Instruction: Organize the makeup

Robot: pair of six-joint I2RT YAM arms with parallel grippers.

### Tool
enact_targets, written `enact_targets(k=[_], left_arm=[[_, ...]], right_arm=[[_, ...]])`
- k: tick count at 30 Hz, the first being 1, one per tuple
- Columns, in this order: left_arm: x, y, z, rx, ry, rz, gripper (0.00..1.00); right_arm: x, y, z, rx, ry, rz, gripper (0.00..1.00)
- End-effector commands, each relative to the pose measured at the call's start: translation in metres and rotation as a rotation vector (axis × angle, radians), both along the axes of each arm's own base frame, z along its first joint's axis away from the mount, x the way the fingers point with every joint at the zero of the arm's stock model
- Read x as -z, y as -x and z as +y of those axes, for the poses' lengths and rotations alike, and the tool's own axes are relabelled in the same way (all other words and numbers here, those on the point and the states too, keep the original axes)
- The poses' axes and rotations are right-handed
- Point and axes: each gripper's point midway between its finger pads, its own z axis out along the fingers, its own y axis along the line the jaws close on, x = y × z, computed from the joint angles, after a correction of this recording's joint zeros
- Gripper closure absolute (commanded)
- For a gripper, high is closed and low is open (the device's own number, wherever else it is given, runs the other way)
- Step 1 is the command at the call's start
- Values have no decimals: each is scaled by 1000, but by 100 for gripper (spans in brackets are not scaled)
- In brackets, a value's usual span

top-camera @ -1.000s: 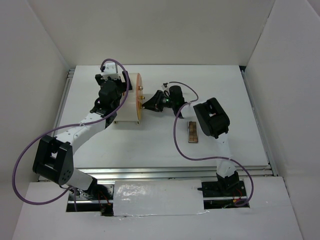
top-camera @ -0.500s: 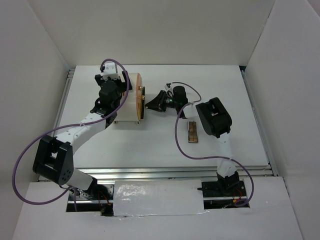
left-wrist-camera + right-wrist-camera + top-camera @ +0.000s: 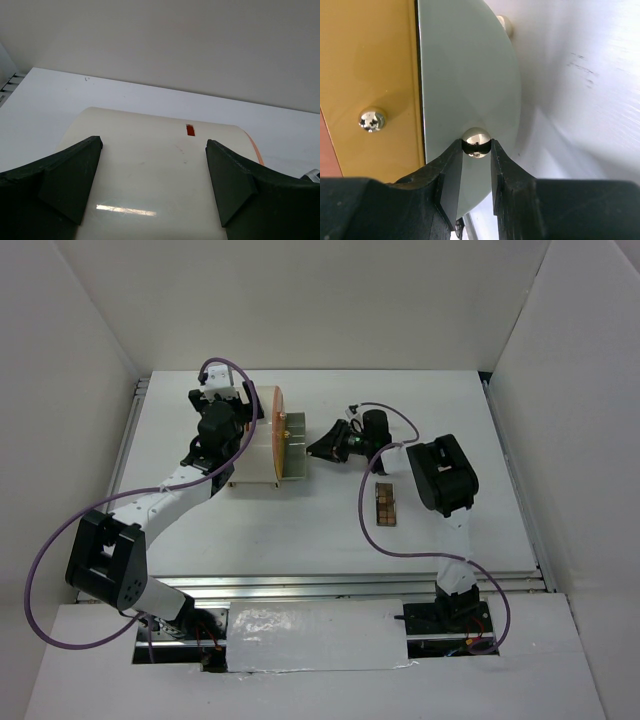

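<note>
A brown eyeshadow palette (image 3: pixel 385 503) lies on the table, right of centre; I see no other makeup. The cream cylindrical box (image 3: pixel 255 455) lies on its side with its orange face (image 3: pixel 274 418) turned right. A pale drawer (image 3: pixel 293 452) sticks out of that face. My right gripper (image 3: pixel 318 448) is shut on the drawer's silver knob (image 3: pixel 476 141), one finger on each side. My left gripper (image 3: pixel 224 422) is open over the box top (image 3: pixel 155 170), one finger (image 3: pixel 75 175) near each side of it.
A second knob (image 3: pixel 372 119) sits on the orange face (image 3: pixel 370 65), and a third (image 3: pixel 505 24) shows beyond the drawer front (image 3: pixel 465 80). White walls enclose the table on the left, back and right. A purple cable loops by the right arm (image 3: pixel 440 475).
My right gripper has moved right with the knob in it, and the drawer has slid out of the box. The left arm and the palette have not moved.
</note>
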Motion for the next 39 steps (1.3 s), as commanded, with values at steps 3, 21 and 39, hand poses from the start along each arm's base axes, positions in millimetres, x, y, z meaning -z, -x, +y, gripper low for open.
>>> enact_targets(k=[3, 21, 39], left_arm=[[46, 3, 4, -28, -9, 120, 1], [45, 2, 3, -27, 1, 118, 0], [-20, 4, -13, 55, 47, 89, 1]], right_arm=[[-13, -6, -27, 51, 23, -35, 74], [-26, 1, -48, 58, 37, -64, 68], [-48, -8, -173, 472, 679, 9, 0]])
